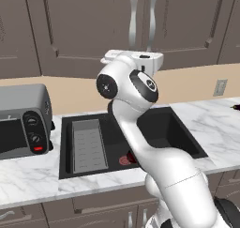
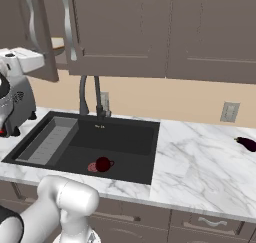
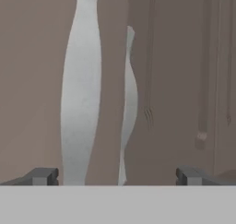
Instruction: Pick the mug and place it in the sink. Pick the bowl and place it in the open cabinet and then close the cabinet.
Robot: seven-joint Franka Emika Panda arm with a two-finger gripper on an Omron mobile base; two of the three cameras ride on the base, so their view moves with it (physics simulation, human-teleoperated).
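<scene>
While our gripper (image 3: 115,177) hangs before the cabinet (image 1: 84,30), jaws spread wide and empty, its two silver handles (image 3: 82,94) fill our twelve o'clock. Below, the marble counter (image 2: 200,172) runs toward an eggplant at three o'clock. In the sink (image 2: 125,137), the mug (image 2: 103,164) sits beside the red drain (image 2: 92,167).

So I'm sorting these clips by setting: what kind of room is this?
A kitchen, rendered rather than real. A black sink with a curved faucet sits in a marble counter, dark brown wall cabinets hang above, and a toaster oven stands beside the sink.
</scene>
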